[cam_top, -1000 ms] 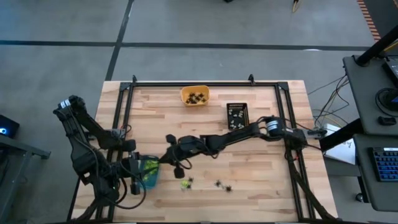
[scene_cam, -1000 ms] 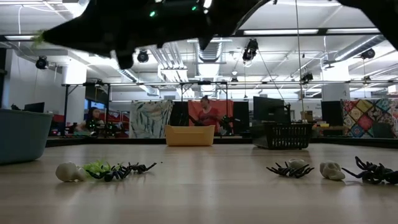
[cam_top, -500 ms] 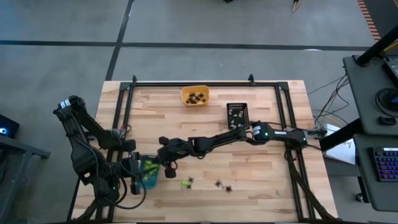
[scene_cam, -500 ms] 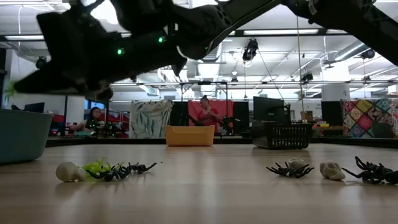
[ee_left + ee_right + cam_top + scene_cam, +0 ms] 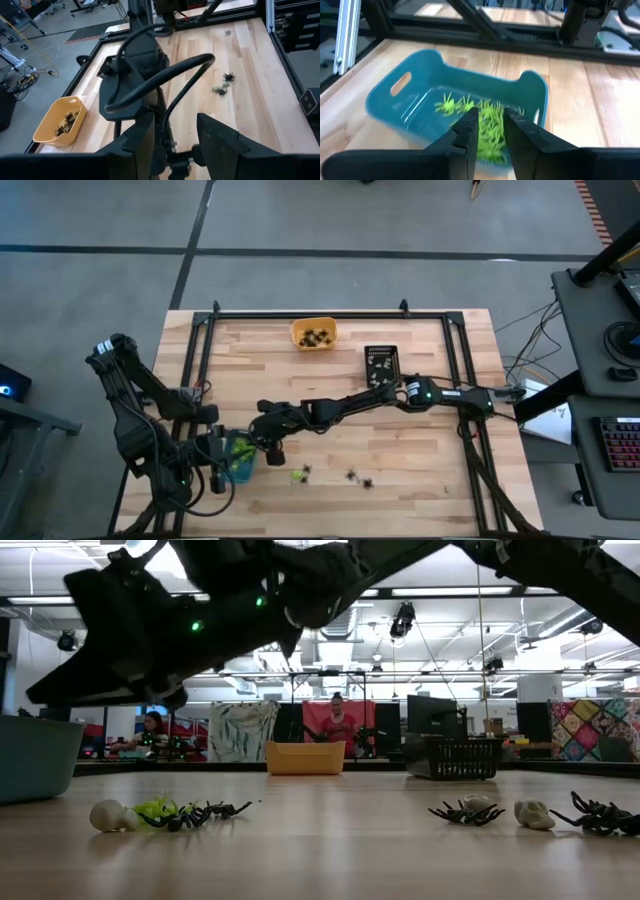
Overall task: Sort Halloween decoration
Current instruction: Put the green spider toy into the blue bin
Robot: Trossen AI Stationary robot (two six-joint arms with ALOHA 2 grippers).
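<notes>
Right gripper (image 5: 262, 442) poised just beside the blue tray (image 5: 420, 95), fingers parted, empty. Lime-green trinkets (image 5: 480, 120) lie inside the tray. Left gripper (image 5: 172, 145) waits beside the tray, fingers parted.

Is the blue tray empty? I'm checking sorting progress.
No, the right wrist view shows lime-green trinkets lying inside the blue tray.

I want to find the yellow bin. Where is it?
In the high view, the yellow tray sits at the table's far edge near the middle, black spiders inside, left of the black basket.
</notes>
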